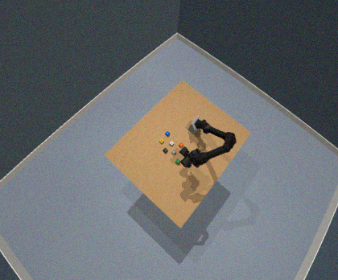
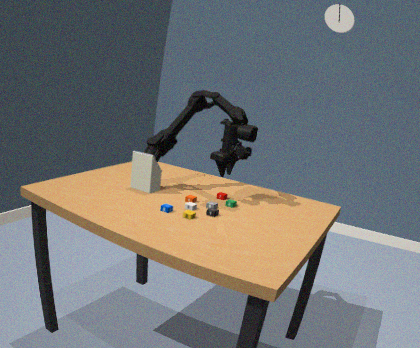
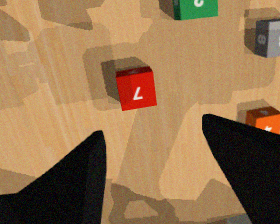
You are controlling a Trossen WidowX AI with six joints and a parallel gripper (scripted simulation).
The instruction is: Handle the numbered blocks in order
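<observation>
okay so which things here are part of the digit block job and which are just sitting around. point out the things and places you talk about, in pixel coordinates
Part of the job:
- red 7 block (image 2: 221,196) (image 3: 138,91)
- gray 8 block (image 1: 174,153) (image 2: 212,205) (image 3: 278,40)
- the other six blocks

Not part of it:
- wall clock (image 2: 339,19)

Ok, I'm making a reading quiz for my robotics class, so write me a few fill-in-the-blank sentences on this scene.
The red block shows the digit ____.
The grey block shows the digit ____.
The gripper is holding ____.
The round thing on the wall is coloured ____.

Missing words: 7; 8; nothing; white.
</observation>
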